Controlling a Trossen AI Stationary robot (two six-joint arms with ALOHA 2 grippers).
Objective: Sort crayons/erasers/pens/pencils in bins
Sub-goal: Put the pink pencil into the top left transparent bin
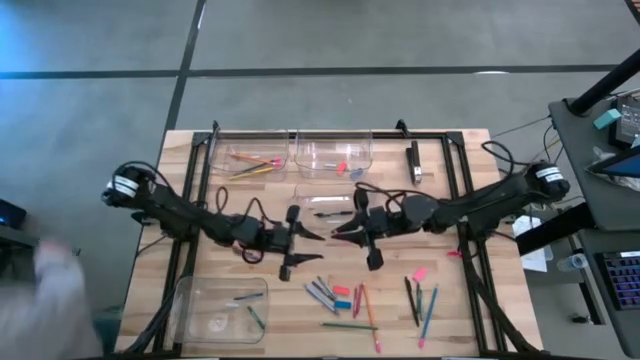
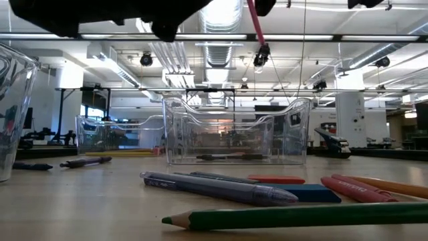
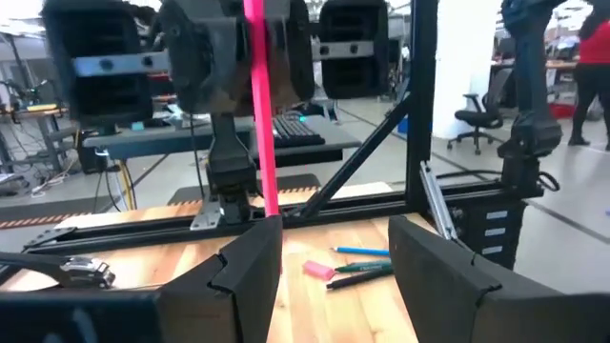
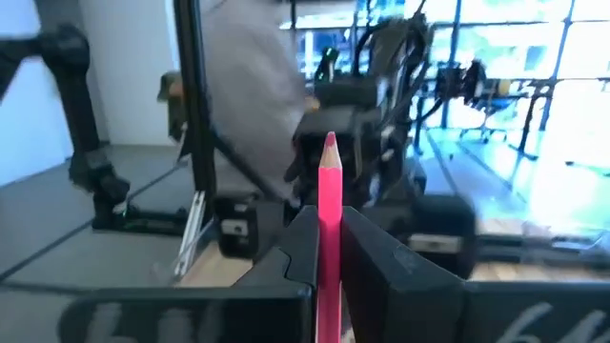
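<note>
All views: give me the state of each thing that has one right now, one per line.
Right tool: shut on pink pencil, raised above the table.
Pink pencil: held upright, tip up.
Left tool: open, empty, facing the right tool.
Far-left bin: holds yellow and pink pencils.
Far-right bin: holds a pink eraser.
Middle bin: holds a dark pen.
Near-left bin: holds a few sticks.
Green pencil: lying loose on the table.

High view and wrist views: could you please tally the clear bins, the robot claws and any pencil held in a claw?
Clear bins: 4
Claws, left claw and right claw: 2
Pink pencil held in the right claw: 1
Total: 7
</note>
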